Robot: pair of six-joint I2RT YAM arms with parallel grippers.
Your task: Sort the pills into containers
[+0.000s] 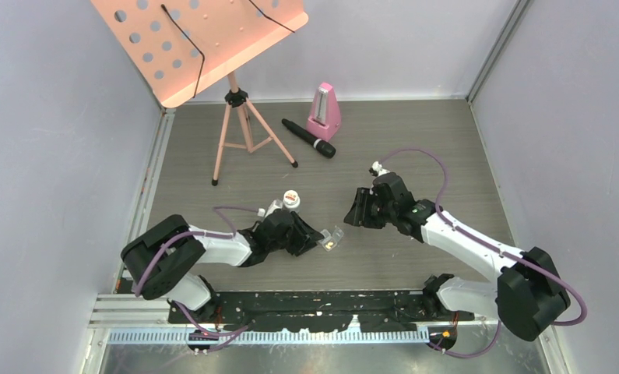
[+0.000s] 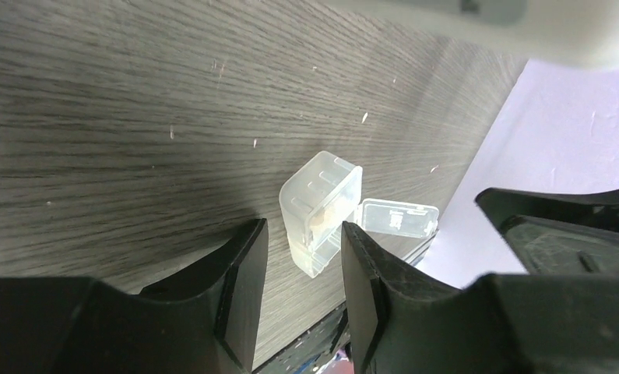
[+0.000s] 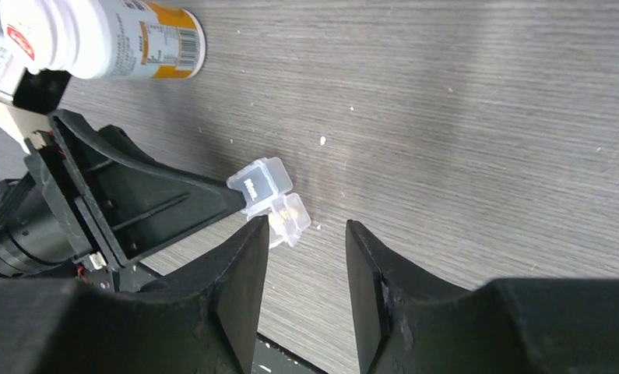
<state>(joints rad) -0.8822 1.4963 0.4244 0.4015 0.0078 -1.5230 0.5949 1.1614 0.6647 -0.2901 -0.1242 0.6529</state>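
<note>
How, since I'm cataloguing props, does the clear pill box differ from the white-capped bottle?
The pill box is see-through plastic; the bottle is opaque white with an orange label. The pill box is squared off, the bottle round. The pill box has a lid flipped open, while the bottle's cap is on. The pill box is the smaller of the two. Both are small holders sitting on the grey table.

The pill box (image 1: 331, 238) was a small case of clear, slightly milky plastic. It lay on the grey table (image 1: 415, 140) about midway between left and right, in the near half. One lid (image 2: 397, 218) with a little white print stood folded open at its side, and something orange-yellow, the pills (image 1: 331, 245), showed dimly through the wall, too small to count.
</note>
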